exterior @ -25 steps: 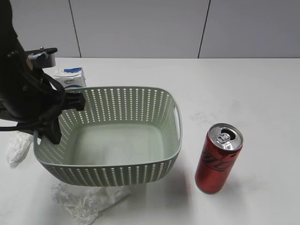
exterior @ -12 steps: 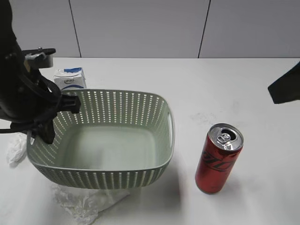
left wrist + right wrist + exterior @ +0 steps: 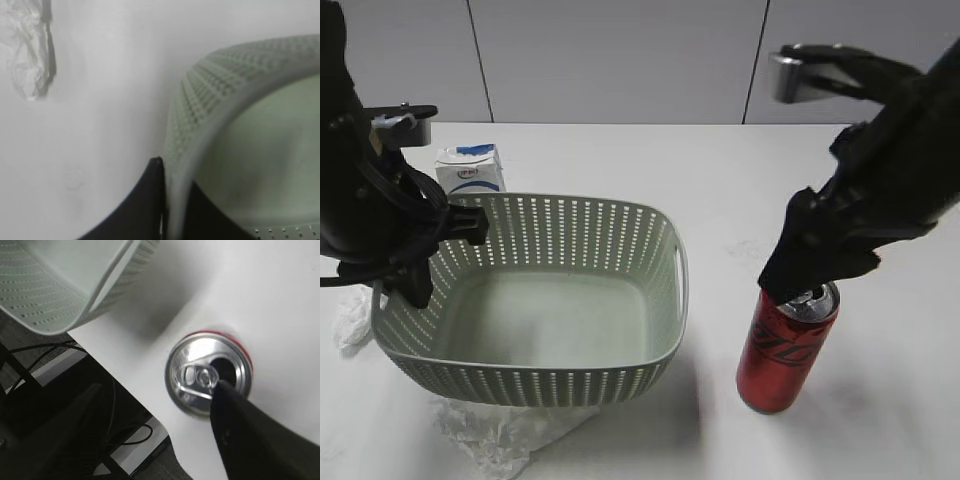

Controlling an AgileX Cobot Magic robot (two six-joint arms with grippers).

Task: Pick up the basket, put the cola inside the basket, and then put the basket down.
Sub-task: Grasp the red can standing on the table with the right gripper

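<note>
The pale green basket (image 3: 550,382) hangs a little above the table, its left end higher. My left gripper (image 3: 425,268) is shut on the basket's left wall; in the left wrist view the wall (image 3: 235,80) runs between the two dark fingers of the gripper (image 3: 176,175). The red cola can (image 3: 782,350) stands upright on the table, right of the basket. My right gripper (image 3: 798,288) is open just above the can's silver top (image 3: 207,372). In the right wrist view the gripper (image 3: 157,386) has one finger over the can's top, by the drink opening. The basket's corner (image 3: 60,290) shows at the upper left.
A white-and-blue milk carton (image 3: 470,168) stands behind the basket's left end. Crumpled clear wrap (image 3: 500,430) lies under the basket's front; another piece (image 3: 352,310) lies at the left, also in the left wrist view (image 3: 30,55). The table's front edge (image 3: 150,412) is close to the can.
The basket has shifted left and a little lower in my left gripper. My right arm has come in from the right and now hangs over the cola can.
</note>
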